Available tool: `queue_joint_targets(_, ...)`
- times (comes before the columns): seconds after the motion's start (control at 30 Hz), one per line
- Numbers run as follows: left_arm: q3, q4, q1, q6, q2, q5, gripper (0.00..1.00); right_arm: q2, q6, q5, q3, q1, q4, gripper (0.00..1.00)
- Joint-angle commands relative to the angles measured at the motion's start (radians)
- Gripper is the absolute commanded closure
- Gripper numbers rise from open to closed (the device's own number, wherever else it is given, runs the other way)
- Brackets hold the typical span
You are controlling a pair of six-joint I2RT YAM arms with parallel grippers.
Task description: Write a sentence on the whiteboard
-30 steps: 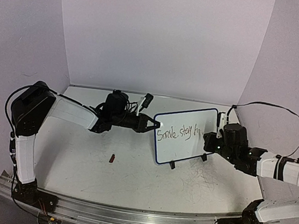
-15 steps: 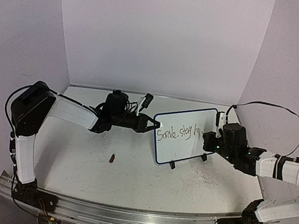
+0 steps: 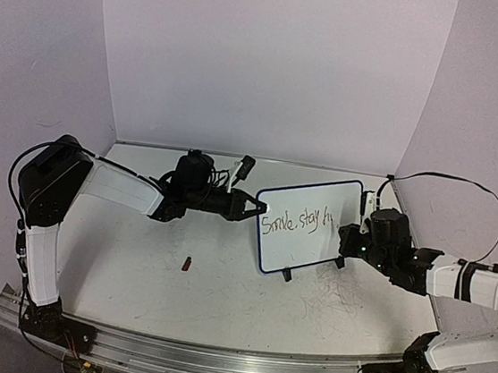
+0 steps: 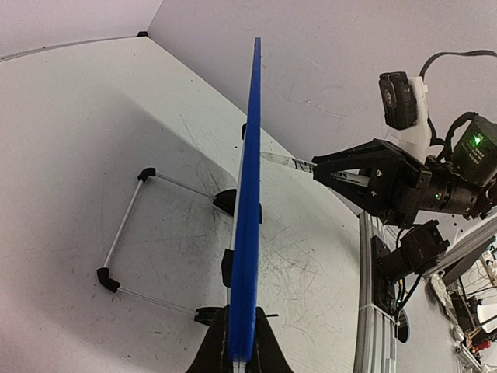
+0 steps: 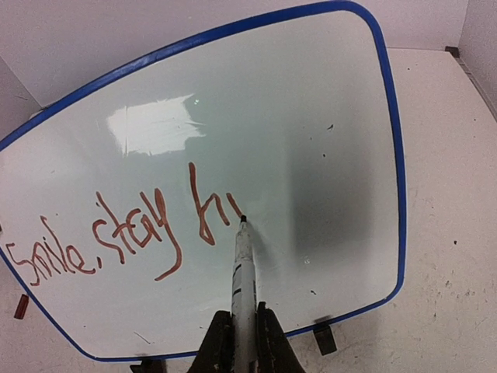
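Note:
The whiteboard [image 3: 314, 248], white with a thin blue frame, stands tilted at mid-table. The sentence [image 5: 116, 233] on it reads "Smile, stay h" in reddish marker, followed by a short stroke. My left gripper [image 3: 260, 208] is shut on the board's left edge, and in the left wrist view the blue frame [image 4: 248, 194] runs edge-on out of the left gripper [image 4: 241, 353]. My right gripper [image 5: 245, 326] is shut on a white marker [image 5: 243, 264], whose dark tip touches the board at the end of the last stroke. From above, the right gripper [image 3: 347, 235] sits at the board's right side.
A small red-brown cap [image 3: 187, 263] lies on the table left of the board. The board's wire stand [image 4: 124, 233] reaches out behind it, and black feet [image 5: 324, 338] sit under its lower edge. A metal rail [image 3: 211, 362] runs along the near table edge. Walls close in on three sides.
The right arm has shifted slightly toward the near side, and a short stroke now follows the "h". The left arm and the board have not moved.

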Motion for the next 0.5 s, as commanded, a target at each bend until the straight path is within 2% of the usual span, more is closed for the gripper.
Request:
queue_joint_targets(0.0,-0.002,-0.037,0.005,0.001,-0.033,0.006,1.0,-0.022,0.006,0.053,0.0,-0.006,-0.013,1.0)
queue_joint_targets(0.47,-0.001,-0.037,0.005,-0.002,-0.034,0.008,1.0,0.004,-0.027,0.061,0.033,-0.006,0.075,1.0)
